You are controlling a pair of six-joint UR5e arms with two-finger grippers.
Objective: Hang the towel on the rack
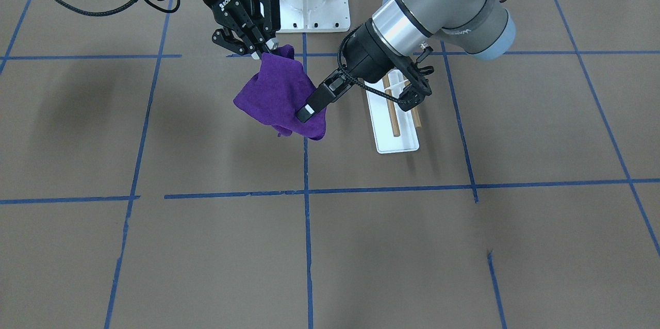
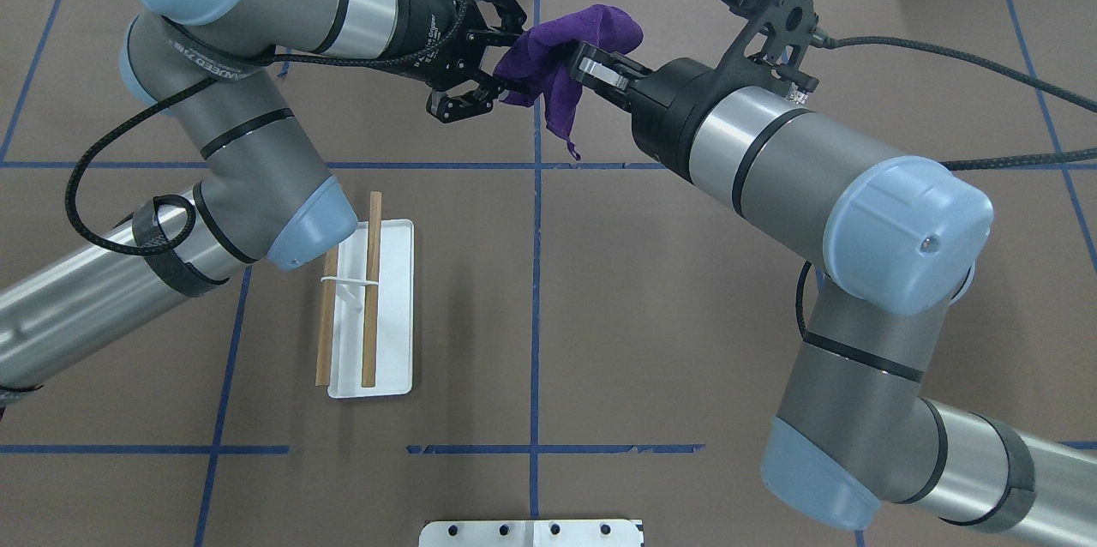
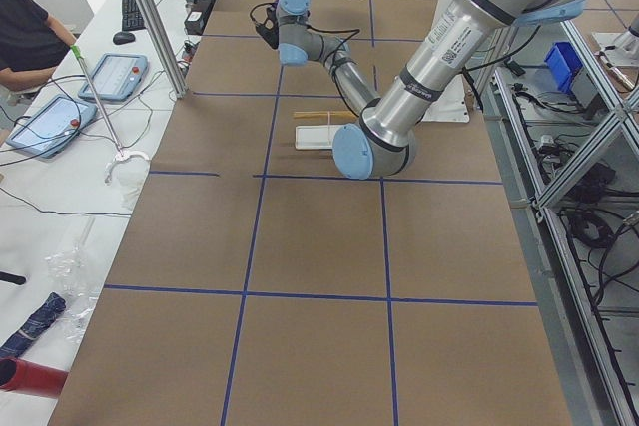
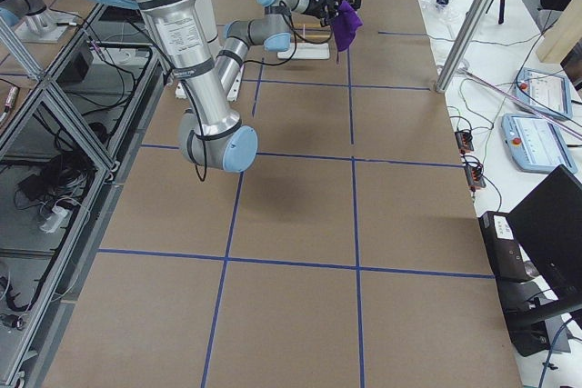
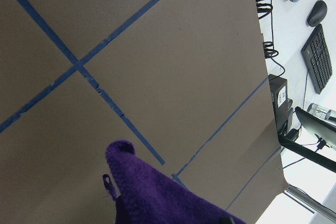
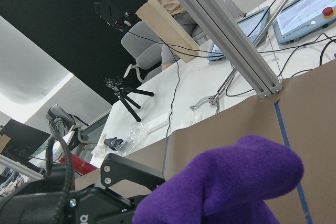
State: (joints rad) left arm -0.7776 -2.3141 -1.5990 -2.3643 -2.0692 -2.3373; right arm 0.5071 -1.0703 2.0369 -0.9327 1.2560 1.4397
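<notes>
Below right gripper [image 1: 265, 51], seemingly clamped: towel [image 1: 276, 93]

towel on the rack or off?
Off. The towel hangs bunched in the air from the right gripper, with the left gripper at its other side. Both rods of the rack are bare.

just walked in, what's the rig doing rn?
Both arms are at the towel, which is up off the table. The right hand pinches its top edge and the cloth hangs from there. The left hand is at the towel's lower part, but it is still closing and not clamped yet. The rack stands on the table on the robot's left with both rods bare, so nothing is hung yet.
</notes>
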